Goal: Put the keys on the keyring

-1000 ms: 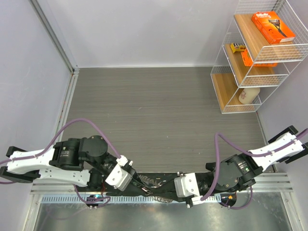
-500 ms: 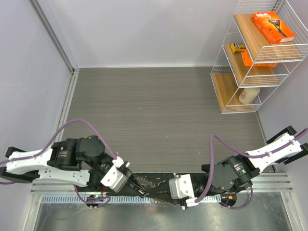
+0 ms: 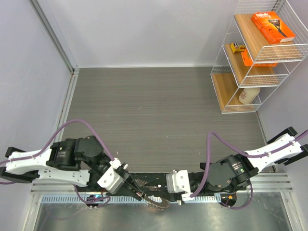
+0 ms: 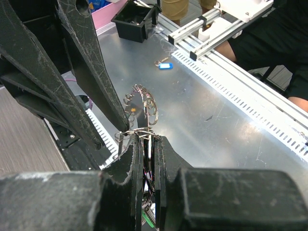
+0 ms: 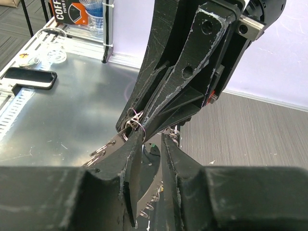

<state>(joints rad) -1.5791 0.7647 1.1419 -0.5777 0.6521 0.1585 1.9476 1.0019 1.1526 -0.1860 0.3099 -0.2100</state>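
My left gripper (image 4: 147, 139) is shut on the wire of the keyring (image 4: 144, 103), a silver ring carrying a fan of small split rings and flat silver pieces. A bright green tag (image 5: 152, 145) shows behind the jaws. In the top view the keyring (image 3: 156, 202) hangs over the metal plate between the left gripper (image 3: 136, 191) and the right gripper (image 3: 159, 191). My right gripper (image 5: 153, 137) is open, tip to tip with the left one. A small loop of the ring (image 5: 134, 123) rests against its left fingertip (image 5: 137, 142). I cannot make out any loose keys.
A shiny metal plate (image 4: 231, 120) with slotted rails lies under both grippers at the near edge. A small blue tag (image 4: 164, 64) and a black box (image 4: 132, 19) sit on it. A phone (image 5: 29, 77) lies farther off. A wire shelf (image 3: 255, 53) stands at the back right.
Both grippers have barely moved, the right one slightly leftward. The right jaws have opened. The keyring now hangs lower, over the metal plate.
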